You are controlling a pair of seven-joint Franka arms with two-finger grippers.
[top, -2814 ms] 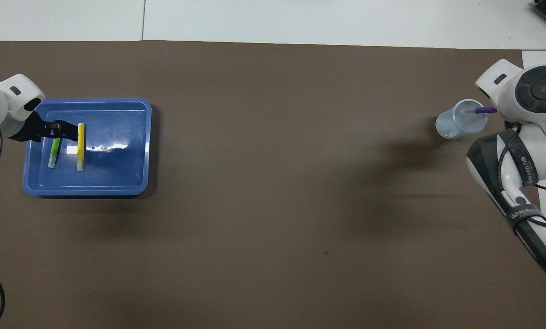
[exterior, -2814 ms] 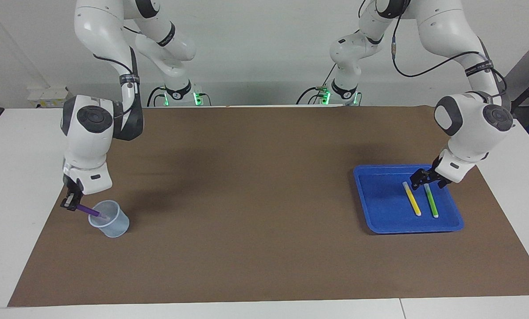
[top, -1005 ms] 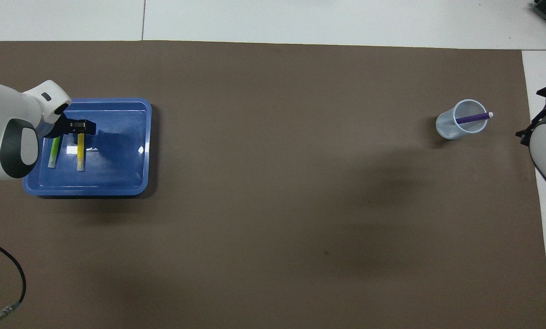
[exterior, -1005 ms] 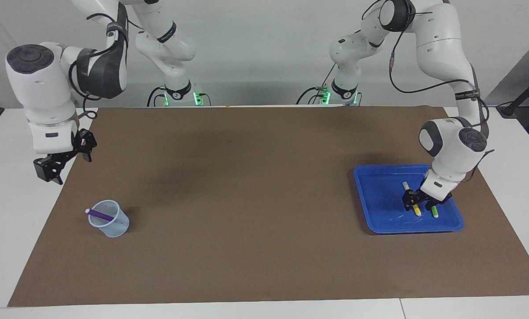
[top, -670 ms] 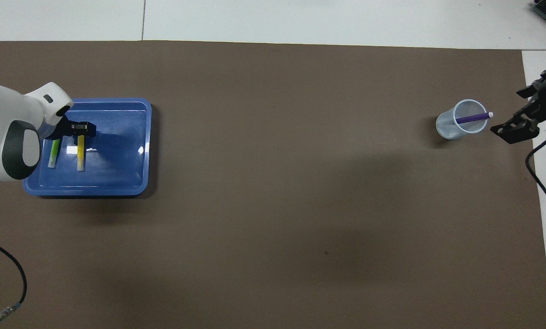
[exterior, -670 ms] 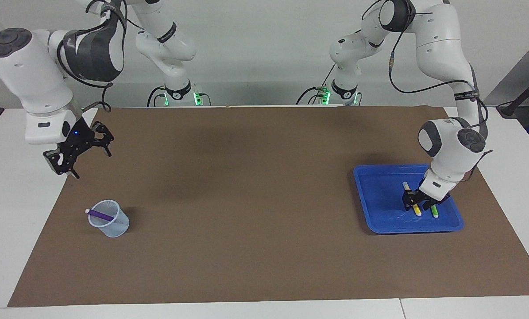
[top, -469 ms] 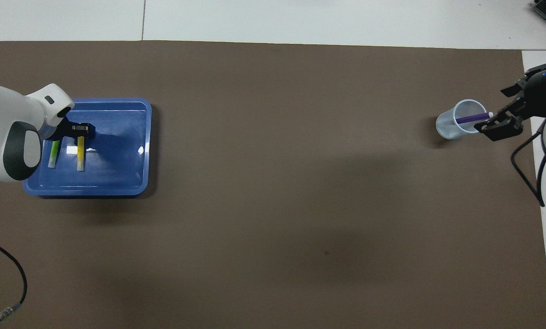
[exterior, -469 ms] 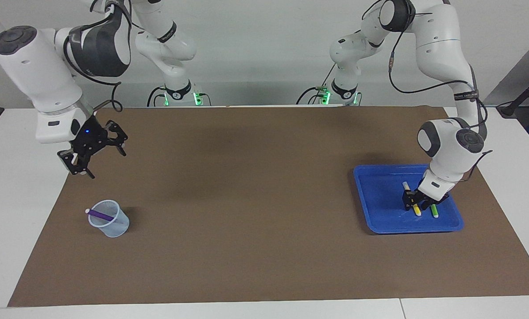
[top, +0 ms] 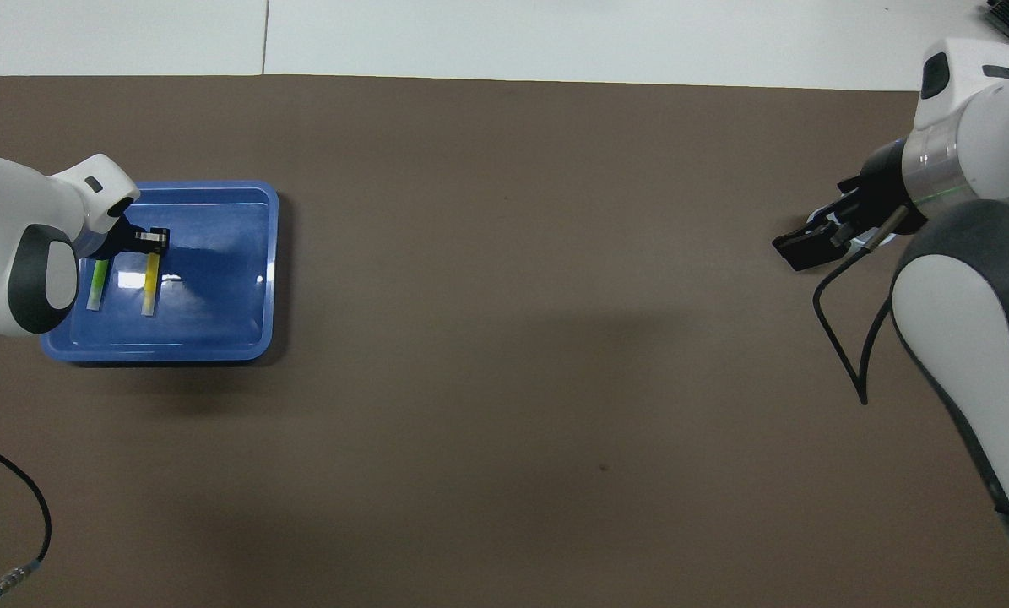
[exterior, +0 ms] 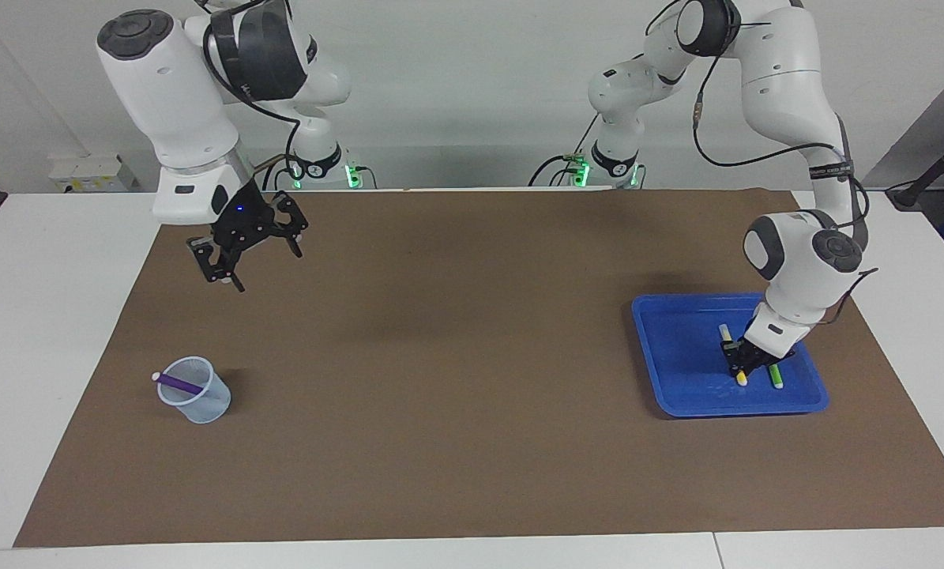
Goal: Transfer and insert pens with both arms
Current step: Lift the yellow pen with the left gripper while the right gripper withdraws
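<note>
Left gripper, down in the blue tray, closed on the yellow pen beside the green pen; right gripper spread empty above the mat, purple pen in the cup; an end-heavy pinch risks the pen swivelling and slipping back onto the tray

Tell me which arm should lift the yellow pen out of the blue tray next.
Left. The left hand is down in the blue tray, shut on the yellow pen. The right hand hangs open above the brown mat at the other end, empty, near the cup holding the purple pen.
</note>
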